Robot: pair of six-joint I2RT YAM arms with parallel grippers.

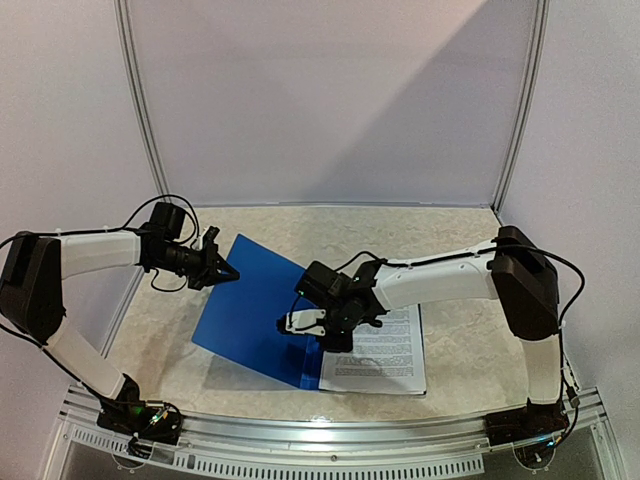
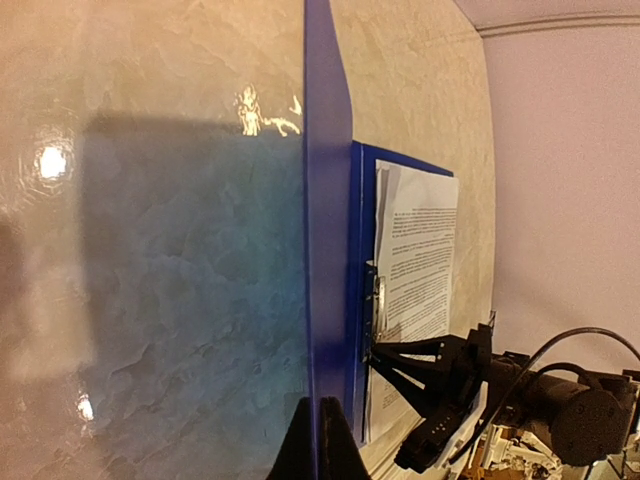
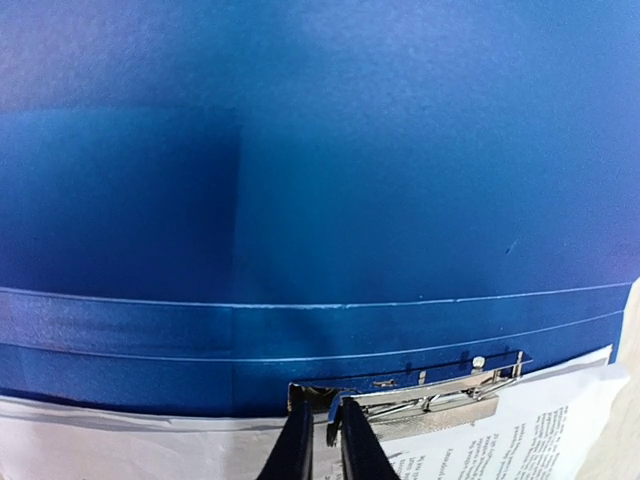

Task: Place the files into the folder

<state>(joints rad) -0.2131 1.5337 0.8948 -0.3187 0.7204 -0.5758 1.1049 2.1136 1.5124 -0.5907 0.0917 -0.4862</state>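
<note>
left fingers (image 2: 295, 455) clenched on raised cover edge of folder (image 1: 250, 310). right fingers (image 3: 295, 450) close together at metal clip (image 3: 430, 398) end; grasping or released, cannot tell. folder open on counter (image 1: 440, 235), files (image 1: 385, 355) on lower leaf beside clip.

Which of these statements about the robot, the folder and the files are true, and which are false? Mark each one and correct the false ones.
1. The left hand holds the folder open by the edge of its cover. True.
2. The files lie on the bare table, well away from the folder. False: they lie inside the open folder, on its back half, next to the spine.
3. The right hand has its fingertips at the metal clip on the spine. True.
4. The folder is red. False: it is dark blue.
5. The left hand stands wide open. False: it is shut on the cover's edge.
</note>
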